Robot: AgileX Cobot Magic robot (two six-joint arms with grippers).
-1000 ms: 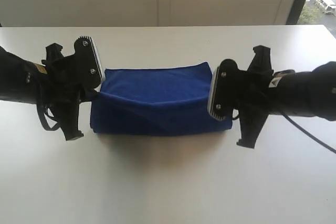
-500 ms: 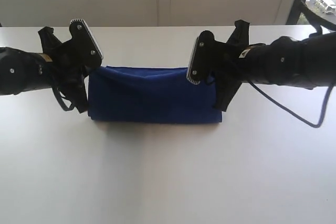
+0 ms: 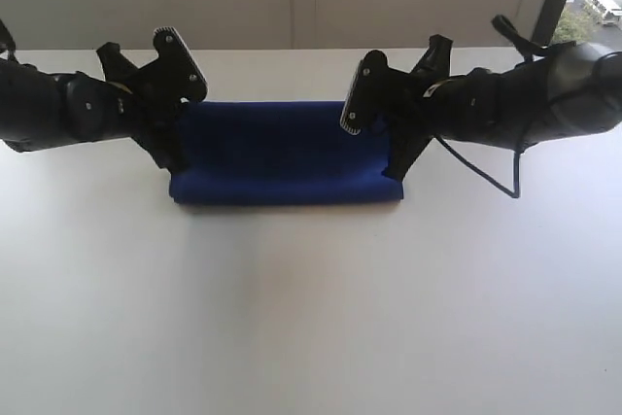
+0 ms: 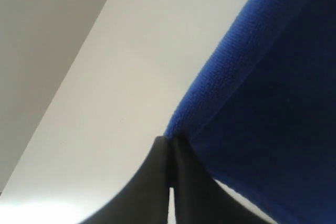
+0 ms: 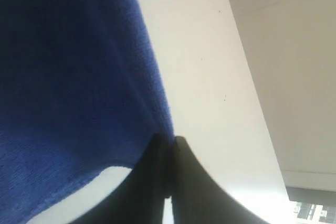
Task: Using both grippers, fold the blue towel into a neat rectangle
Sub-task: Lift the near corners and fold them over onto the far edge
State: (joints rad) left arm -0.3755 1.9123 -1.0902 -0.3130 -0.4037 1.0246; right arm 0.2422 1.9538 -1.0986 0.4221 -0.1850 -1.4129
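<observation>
A: Starting from the left pincer [image 4: 169, 142]. Shut, or apart?

B: Pressed together, no gap visible at the tips. Clamped there, by the look of it, on the hem of the blue towel [image 3: 282, 153] at its 9 o'clock end.

A: And the right pincer [image 5: 169, 141]?

B: Same: closed tight, pinching the towel hem at the 3 o'clock end. Impossible to tell the amount of cloth inside; just the very edge visible at the tips.

A: Going outward now. Where to find the towel itself?

B: On the white table [image 3: 311, 318], a little toward 12 o'clock from the middle, stretched from 9 to 3 o'clock between the two pincers. Already doubled over, with a rounded fold along the 6 o'clock side and the held edge on the 12 o'clock side, apparently raised a little off the layer below.

A: Which step, then?

B: Most likely the end of a fold: bringing the gripped edge over toward 12 o'clock and laying it down.

A: And needed for the next move?

B: Lowering both ends together, at equal height, to put hem upon hem. Then opening both pincers and drawing them out sideways, toward 9 and 3 o'clock, without dragging the top layer along. After that, checking for a neat rectangle, perhaps folding once more.
</observation>
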